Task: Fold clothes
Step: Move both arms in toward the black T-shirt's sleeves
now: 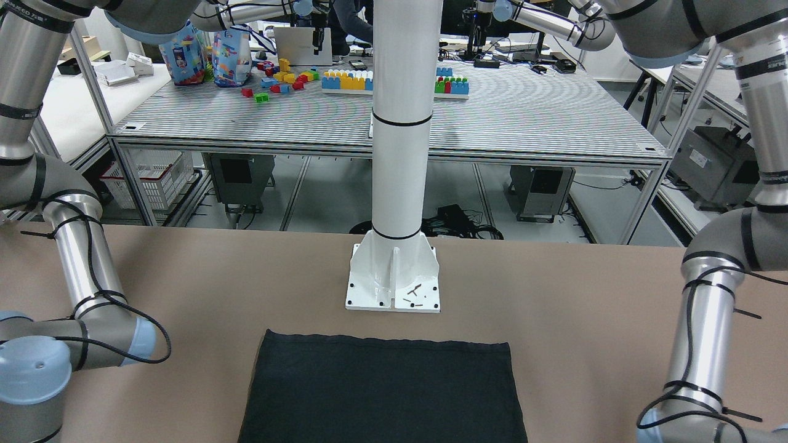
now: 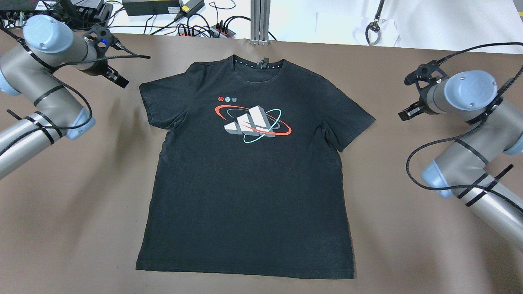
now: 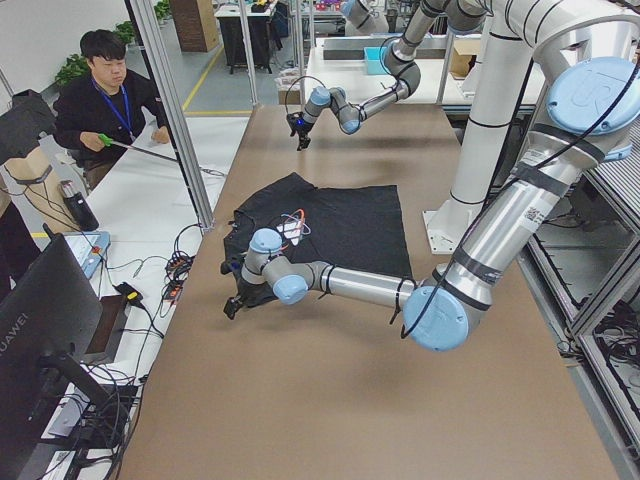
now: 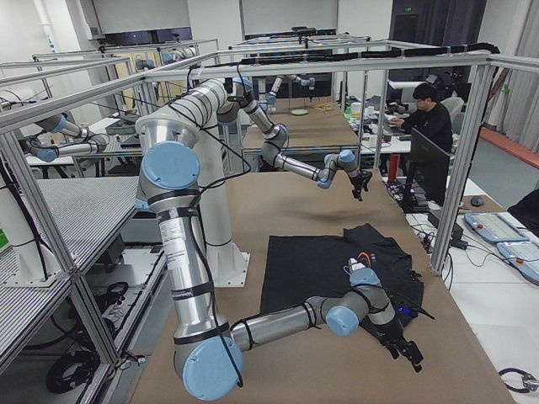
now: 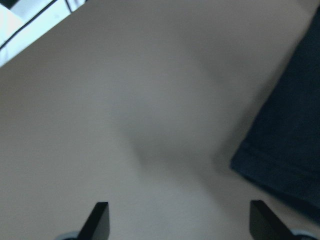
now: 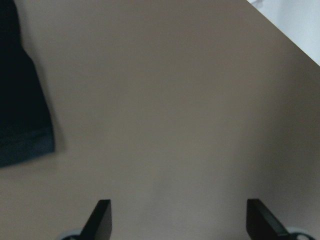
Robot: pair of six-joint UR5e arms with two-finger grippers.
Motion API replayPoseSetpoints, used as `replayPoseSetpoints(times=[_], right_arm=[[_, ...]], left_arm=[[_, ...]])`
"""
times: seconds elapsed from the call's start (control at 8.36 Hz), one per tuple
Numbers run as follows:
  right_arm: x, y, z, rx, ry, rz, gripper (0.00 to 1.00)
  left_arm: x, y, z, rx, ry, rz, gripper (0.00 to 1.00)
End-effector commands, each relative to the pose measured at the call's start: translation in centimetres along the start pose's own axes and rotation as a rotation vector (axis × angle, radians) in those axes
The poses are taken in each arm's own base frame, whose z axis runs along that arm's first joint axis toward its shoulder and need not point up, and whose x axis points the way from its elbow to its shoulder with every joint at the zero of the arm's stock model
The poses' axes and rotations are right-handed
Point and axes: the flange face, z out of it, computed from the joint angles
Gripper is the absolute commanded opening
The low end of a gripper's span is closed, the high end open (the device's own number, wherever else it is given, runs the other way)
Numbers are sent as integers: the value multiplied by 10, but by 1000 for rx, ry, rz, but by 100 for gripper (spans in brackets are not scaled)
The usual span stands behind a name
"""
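Observation:
The clothes are one black T-shirt [image 2: 245, 183] with a red, white and teal print on its chest. It lies flat and face up on the brown table [image 2: 425, 245], collar toward the far edge. My left gripper [image 2: 116, 77] hovers just outside one sleeve [image 5: 285, 150], open and empty [image 5: 180, 222]. Beyond the other sleeve [image 6: 20, 120], my right gripper [image 2: 408, 112] also stands open with nothing between its fingers [image 6: 178, 222]. Neither gripper touches the shirt. The shirt's hem [image 1: 381, 344] lies close to the white pillar's base.
The white pillar [image 1: 400, 123] is bolted to the table behind the shirt's hem. Cables and power strips [image 2: 196, 28] lie past the table's far edge. A person [image 3: 105, 100] sits beyond that edge, near a monitor [image 3: 40, 330] and aluminium frame posts.

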Motion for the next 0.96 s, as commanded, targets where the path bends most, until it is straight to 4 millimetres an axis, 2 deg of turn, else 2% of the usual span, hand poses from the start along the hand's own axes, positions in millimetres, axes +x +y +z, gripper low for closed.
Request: replayPoseSetpoints(times=[0.0, 0.12, 0.24, 0.36, 0.48, 0.6, 0.84], right_arm=[[-55, -15, -3, 8, -65, 106, 95], [-56, -14, -3, 6, -74, 106, 95], [-56, -14, -3, 6, -74, 106, 95], [-57, -14, -3, 5, -75, 105, 95], [-57, -14, -3, 5, -75, 105, 95], [-57, -14, -3, 5, -75, 105, 95], [-57, -14, -3, 5, -75, 103, 95]], left_arm=[[61, -35, 16, -17, 66, -140, 100], [63, -37, 23, -54, 104, -210, 100], [56, -35, 20, -56, 117, -263, 100], [57, -34, 21, -55, 125, -340, 100], [59, -32, 24, -64, 124, -385, 100], [53, -27, 29, -68, 119, -391, 100], [41, -10, 52, -62, 99, -388, 100]])
